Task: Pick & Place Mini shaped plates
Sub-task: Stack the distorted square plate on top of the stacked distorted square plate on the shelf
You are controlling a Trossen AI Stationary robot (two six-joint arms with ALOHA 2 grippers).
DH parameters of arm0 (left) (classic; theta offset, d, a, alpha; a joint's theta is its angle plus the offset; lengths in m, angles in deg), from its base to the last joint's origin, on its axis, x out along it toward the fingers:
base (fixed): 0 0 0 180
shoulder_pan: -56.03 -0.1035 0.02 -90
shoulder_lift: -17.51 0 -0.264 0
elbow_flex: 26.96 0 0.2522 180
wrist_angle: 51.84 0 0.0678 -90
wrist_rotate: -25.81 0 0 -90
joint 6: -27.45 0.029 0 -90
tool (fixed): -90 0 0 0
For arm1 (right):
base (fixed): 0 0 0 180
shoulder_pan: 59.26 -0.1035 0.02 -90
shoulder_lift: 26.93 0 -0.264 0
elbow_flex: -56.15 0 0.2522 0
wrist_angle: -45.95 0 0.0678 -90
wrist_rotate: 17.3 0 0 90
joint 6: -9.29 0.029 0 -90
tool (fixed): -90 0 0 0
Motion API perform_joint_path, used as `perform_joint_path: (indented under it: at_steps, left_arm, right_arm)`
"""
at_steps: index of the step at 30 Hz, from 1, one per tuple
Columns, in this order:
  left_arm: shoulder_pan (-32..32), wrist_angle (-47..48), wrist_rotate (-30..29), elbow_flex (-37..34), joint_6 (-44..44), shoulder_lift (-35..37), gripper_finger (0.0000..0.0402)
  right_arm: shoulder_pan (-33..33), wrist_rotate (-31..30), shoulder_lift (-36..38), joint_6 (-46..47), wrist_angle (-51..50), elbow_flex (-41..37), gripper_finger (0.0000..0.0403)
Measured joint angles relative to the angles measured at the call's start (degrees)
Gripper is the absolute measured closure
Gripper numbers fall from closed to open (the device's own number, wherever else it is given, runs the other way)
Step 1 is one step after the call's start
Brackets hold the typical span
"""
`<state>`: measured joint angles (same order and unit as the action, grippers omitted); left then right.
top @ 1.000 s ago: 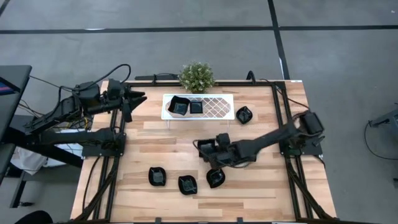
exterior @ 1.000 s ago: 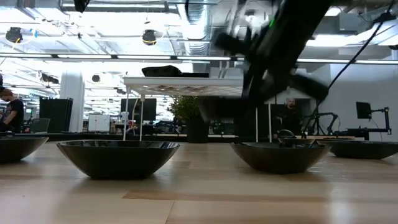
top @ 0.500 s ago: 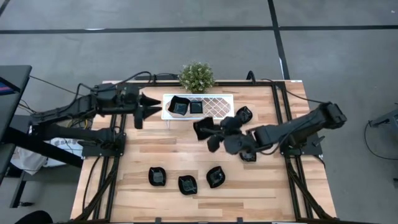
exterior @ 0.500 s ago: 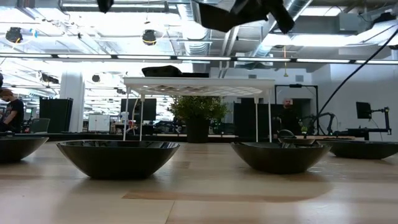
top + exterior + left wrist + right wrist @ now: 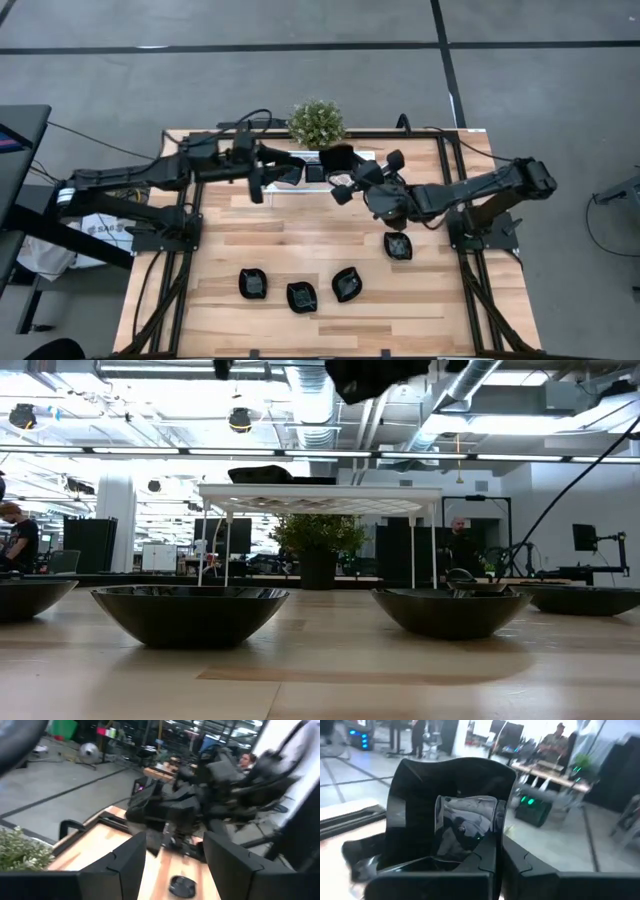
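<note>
My right gripper is shut on a glossy black mini plate and hangs high over the white lattice tray. In the low view the gripper and plate are at the top edge. Two more plates lie in the tray's left end. My left gripper hovers open above that end and touches nothing; its fingers stand apart. Several plates rest on their bases on the table: three in a near row and one to the right. My right gripper pinches the plate by its rim, one finger over the hollow side and the other on the outer side. The plate stands on edge above the fingers, lifted clear, its hollow facing the wrist camera.
A small green potted plant stands at the far edge behind the tray. The tray is raised on thin legs. Both arms meet over the tray. Black frame rails run along both table sides. People show in the room beyond.
My right gripper has lifted a plate off the middle of the table and carried it up and toward the far edge, over the tray. My left gripper has travelled toward the table's right, from beside the tray to above its left end, staying open.
</note>
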<state>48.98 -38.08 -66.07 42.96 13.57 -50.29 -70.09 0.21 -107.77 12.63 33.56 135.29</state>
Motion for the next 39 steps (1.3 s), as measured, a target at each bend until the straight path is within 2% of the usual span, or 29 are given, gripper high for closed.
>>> perform_joint_path:
  at_steps: [7,13,19,33,39]
  left_arm:
    - [-0.07,-8.15,-4.12,-0.02,0.9,-6.57,0.0202]
    - [-0.04,-15.48,-4.1,-0.02,4.68,-10.27,0.0201]
    - [-0.04,-18.73,-4.12,-0.02,6.15,-12.64,0.0203]
    - [-0.07,-27.09,-8.25,-0.02,5.93,-17.68,0.0203]
    - [-0.15,-27.24,-12.28,0.0,4.7,-17.94,0.0203]
  right_arm:
    - [0.18,-4.28,0.05,-22.41,15.1,0.02,0.0402]
    - [0.72,-4.17,0.06,-31.9,19.65,0.02,0.0402]
    - [1.29,-3.9,0.02,-33.92,21.5,0.02,0.0402]
    - [1.6,-1.76,0.03,-33.92,23.74,0.02,0.0402]
    - [1.59,-0.6,0.04,-33.91,24.57,0.02,0.0402]
